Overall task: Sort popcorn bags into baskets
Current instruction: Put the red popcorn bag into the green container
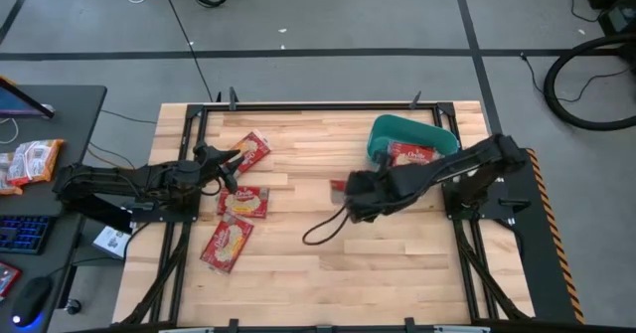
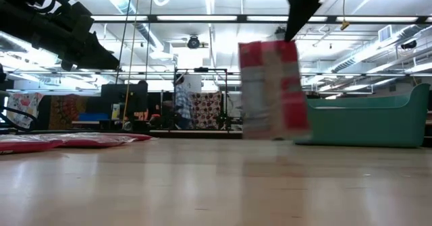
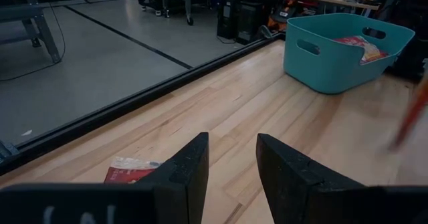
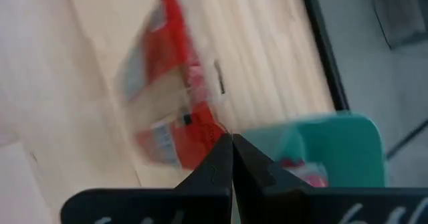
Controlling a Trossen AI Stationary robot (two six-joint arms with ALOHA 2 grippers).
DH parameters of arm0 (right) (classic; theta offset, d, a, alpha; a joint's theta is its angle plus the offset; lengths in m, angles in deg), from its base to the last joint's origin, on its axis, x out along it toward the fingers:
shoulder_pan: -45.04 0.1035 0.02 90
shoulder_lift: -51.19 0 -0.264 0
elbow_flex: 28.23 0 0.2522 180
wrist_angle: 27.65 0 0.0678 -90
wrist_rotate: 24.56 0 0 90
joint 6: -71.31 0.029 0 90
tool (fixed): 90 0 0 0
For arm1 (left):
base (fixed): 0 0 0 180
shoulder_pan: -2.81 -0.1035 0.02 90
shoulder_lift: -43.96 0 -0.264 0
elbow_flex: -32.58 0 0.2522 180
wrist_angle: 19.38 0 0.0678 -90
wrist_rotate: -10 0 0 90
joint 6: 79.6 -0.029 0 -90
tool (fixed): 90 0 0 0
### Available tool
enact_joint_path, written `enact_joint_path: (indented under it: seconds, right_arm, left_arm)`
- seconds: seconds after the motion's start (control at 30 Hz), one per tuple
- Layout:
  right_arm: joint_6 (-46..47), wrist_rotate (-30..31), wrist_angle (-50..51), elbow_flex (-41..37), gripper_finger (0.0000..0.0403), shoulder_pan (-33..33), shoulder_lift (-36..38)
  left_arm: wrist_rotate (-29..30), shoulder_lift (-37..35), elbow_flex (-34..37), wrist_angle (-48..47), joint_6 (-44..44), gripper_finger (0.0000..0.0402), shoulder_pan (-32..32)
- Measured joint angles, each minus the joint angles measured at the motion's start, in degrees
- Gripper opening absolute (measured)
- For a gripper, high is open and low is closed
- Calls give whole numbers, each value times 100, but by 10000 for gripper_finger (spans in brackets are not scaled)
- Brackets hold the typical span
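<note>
Three red popcorn bags lie flat on the left half of the wooden table; they show low at the left in the low view. The teal basket stands at the far right with one bag inside. My right gripper is shut on another bag near the table's middle, just on the near-left of the basket. My left gripper is open over the table beside the farthest lying bag, touching nothing. My right gripper pinches the bag between its two shut fingers at an upper corner, coming from above and pointing down. The bag hangs upright below the fingers. Its lower edge is close to the tabletop; whether it touches, I cannot tell.
A black cable loop hangs from the right arm. The black frame lines the far edge. A desk on the left carries orange-and-white packets and a keyboard. Bare wood stretches along the near side.
</note>
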Motion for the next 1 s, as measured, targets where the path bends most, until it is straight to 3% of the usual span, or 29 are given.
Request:
enact_joint_path:
  seconds: [0.27,0.6,0.83,1.0]
  right_arm:
    - [682,164,499,0,3,110,899]
    - [2093,865,1601,0,4,276,2049]
    - [2358,989,1587,-256,5,228,2755]
    - [2048,1186,1583,-634,5,85,3185]
  left_arm:
    - [0,-1,0,-1,-7,130,0]
    - [0,-1,0,-1,-9,130,0]
    - [0,-1,0,1,-4,130,2]
    - [0,1,0,-1,-7,130,0]
